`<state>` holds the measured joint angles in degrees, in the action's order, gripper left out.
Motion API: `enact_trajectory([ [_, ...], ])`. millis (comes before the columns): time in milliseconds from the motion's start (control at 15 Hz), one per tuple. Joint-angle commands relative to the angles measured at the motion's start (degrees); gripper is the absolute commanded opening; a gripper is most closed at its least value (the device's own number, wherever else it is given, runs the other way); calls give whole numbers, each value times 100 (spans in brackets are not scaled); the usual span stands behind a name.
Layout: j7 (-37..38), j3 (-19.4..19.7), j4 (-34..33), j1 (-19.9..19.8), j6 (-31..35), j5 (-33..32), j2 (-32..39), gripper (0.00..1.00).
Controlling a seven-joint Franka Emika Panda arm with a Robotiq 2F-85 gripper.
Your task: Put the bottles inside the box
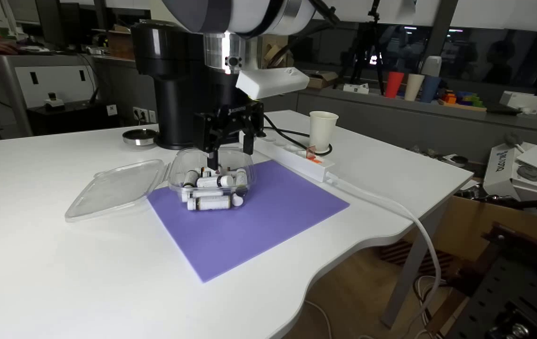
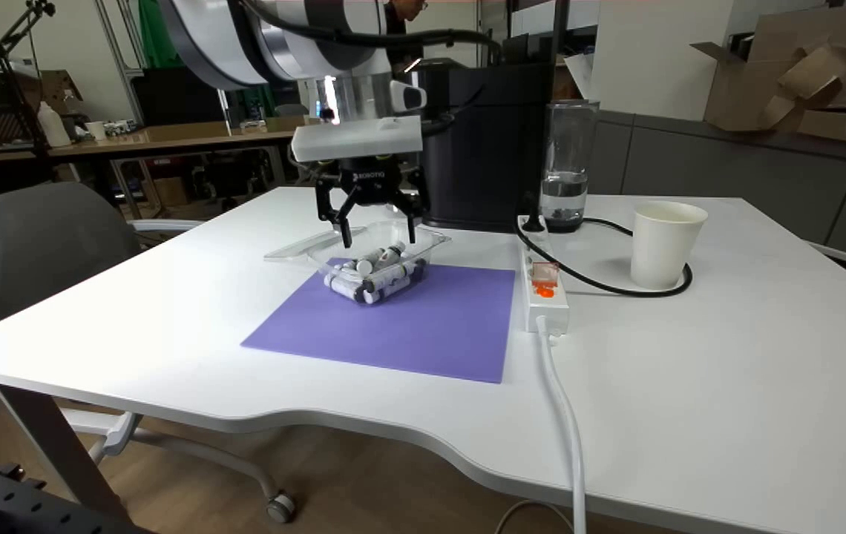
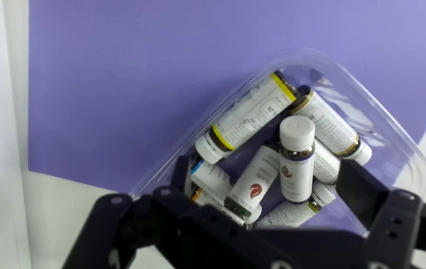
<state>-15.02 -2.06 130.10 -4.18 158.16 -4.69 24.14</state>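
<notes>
Nearest in an exterior view is the white table (image 1: pixel 85 278); on it a purple sheet (image 1: pixel 249 226) spreads toward five o'clock from the clear plastic box (image 1: pixel 179 162), twelve pointing directly away. The sheet probably serves as a mat marking the work spot. The box sits across the sheet's far edge, mouth upward. The bottles (image 1: pixel 214 181), white-capped and mostly on their sides, lie heaped inside it and show through its walls; none is seen outside, so the task is judged all but complete. In the wrist view, a single bottle (image 3: pixel 297 160) rests on the heap with its cap toward twelve o'clock, apparently propped by its neighbours; whether it stands or leans cannot be told. Over the heap, the gripper (image 1: pixel 231 154) points down, its fingers (image 1: pixel 212 160) spread well apart and pinching nothing, a posture suited to releasing a bottle without dragging others along. At nine o'clock the box's lid (image 1: pixel 117 188) lies folded back on the table, presumably to leave the mouth free. At about two o'clock runs a power strip (image 1: pixel 292 157), with a paper cup (image 1: pixel 322 129) beyond it, a black cable (image 2: pixel 616 291) curving beside the cup's foot. Toward eleven o'clock stands a black machine (image 1: pixel 172 89); the strip likely lies close by to feed it. Farther still, toward two o'clock, red, cream and blue cups (image 1: pixel 413 87) stand in a row on a ledge (image 1: pixel 372 108).
</notes>
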Motion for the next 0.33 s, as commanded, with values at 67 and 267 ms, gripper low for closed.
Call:
enact_trajectory([
  [67,196,61,302,34,-136,24,-587,100],
  [267,568,292,404,156,-422,-136,-888,100],
])
